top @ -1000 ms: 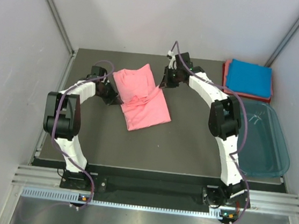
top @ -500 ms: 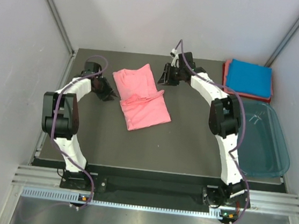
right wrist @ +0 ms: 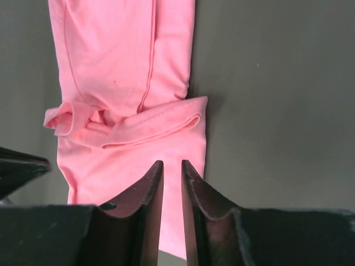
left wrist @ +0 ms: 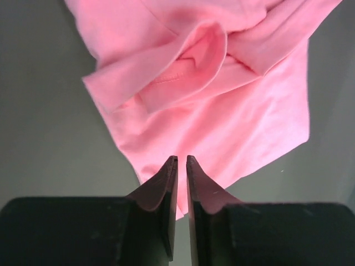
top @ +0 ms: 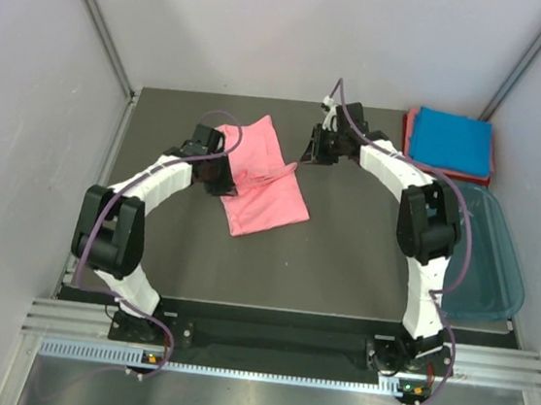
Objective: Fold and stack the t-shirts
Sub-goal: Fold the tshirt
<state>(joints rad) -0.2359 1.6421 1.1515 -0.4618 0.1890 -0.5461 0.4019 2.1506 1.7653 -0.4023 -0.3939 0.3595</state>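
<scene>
A salmon-pink t-shirt [top: 263, 182] lies partly folded and slanted in the middle of the dark table, with a sleeve folded across it [right wrist: 150, 124]. My left gripper [top: 218, 169] hovers over the shirt's left edge [left wrist: 222, 111]; its jaws [left wrist: 181, 160] stand a narrow slit apart with nothing between them. My right gripper [top: 317, 151] hangs over the shirt's far right edge [right wrist: 122, 72], jaws [right wrist: 171, 163] slightly apart and empty. At the back right, a folded bright blue t-shirt [top: 451, 140] rests on a folded reddish-pink one [top: 411, 131].
A translucent teal plastic tub [top: 484, 256] stands at the right edge of the table, in front of the stack. White walls enclose the table [top: 341, 269] on three sides. The arms' bases sit along the near edge.
Both grippers let go of the pink shirt and pulled back. The left one has since swung right, back over the shirt's left side. The right one shifted a little to the right.
</scene>
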